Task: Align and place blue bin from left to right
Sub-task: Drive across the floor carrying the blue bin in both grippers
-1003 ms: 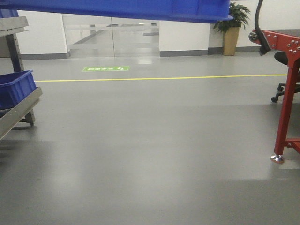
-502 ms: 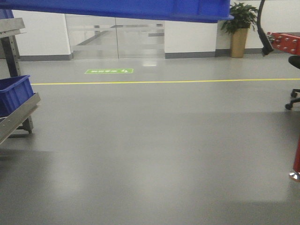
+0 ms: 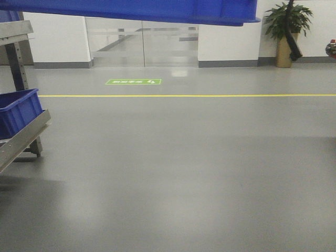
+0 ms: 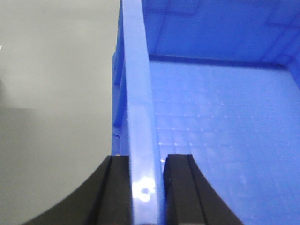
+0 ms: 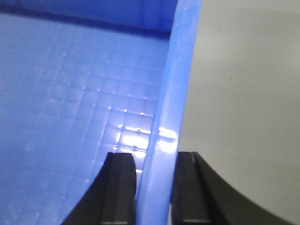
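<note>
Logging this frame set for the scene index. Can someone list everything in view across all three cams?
blue bin: 1, bright blue, held up across the top of the front view; the wrist views show its gridded inside
blue crates: 2, darker blue, on the metal rack
metal rack: 1, grey, left edge of the front view
floor: grey, glossy
floor line: 1, yellow, running across the floor
floor sign: 1, green, in front of the glass doors
glass doors: 1 set, frosted, back wall
potted plant: 1, green in a tan pot, back right
left gripper: 1, black, clamped on one side wall of the blue bin
right gripper: 1, black, clamped on the opposite wall
</note>
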